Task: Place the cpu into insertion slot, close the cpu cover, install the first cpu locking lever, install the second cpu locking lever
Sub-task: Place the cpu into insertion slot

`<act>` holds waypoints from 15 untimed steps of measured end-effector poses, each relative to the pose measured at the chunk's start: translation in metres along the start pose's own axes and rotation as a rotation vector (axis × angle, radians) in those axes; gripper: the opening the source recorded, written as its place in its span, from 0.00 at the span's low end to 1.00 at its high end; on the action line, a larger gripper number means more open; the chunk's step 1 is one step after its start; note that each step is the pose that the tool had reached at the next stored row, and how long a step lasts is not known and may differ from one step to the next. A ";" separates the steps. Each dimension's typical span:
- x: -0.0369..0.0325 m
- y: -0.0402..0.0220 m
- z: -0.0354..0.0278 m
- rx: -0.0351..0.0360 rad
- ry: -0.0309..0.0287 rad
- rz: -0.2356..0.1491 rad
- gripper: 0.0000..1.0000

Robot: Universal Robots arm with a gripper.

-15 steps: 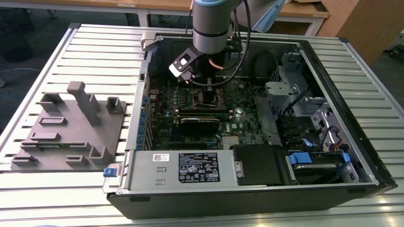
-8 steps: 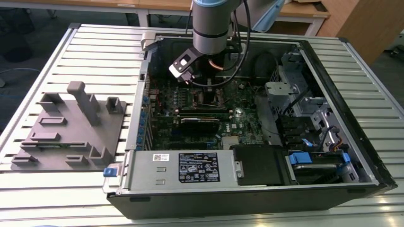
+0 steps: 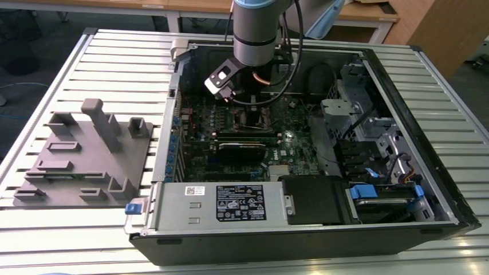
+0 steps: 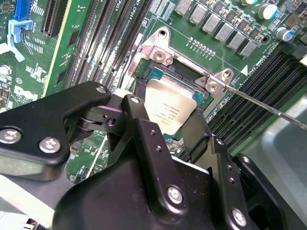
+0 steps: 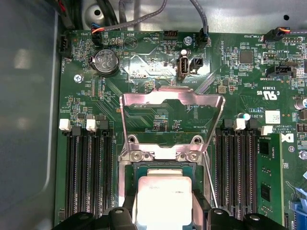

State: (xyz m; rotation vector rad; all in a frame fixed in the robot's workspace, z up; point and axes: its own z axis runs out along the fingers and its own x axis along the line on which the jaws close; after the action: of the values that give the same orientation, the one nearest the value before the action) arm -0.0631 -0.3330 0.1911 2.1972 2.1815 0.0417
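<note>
**A:** Start with the exterior view. Where is the work?

**B:** The grey robot arm reaches down into the open black computer case, which lies on the pale slatted metal table. The arm's end hangs over the green motherboard. A grey moulded parts fixture sits on the table toward the exterior view's left, apart from the case.

**A:** And the second wrist view?

**B:** The black two-fingered gripper is narrowed onto the cpu, a small flat square chip with a dull silver-grey metal top. One finger is against each of two opposite edges. The chip sits over the insertion slot, a square dark-framed socket. I can't tell whether it is fully seated.

**A:** What makes the placing go well?

**B:** I'd judge it needs a level chip, edges parallel to the frame, and no downward force, since the contacts underneath are likely delicate.

**A:** The first wrist view?

**B:** The cpu cover, a thin silver metal frame with a square cut-out, stands open at the socket's hinge side, clear of the chip. A thin steel lever rod runs beside the socket. Nothing seems to block a straight descent.
</note>
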 end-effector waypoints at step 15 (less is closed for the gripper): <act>0.0000 -0.0001 0.0013 0.0001 -0.0001 0.000 0.54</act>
State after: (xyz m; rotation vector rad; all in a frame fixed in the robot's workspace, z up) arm -0.0631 -0.3330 0.1897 2.1972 2.1815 0.0414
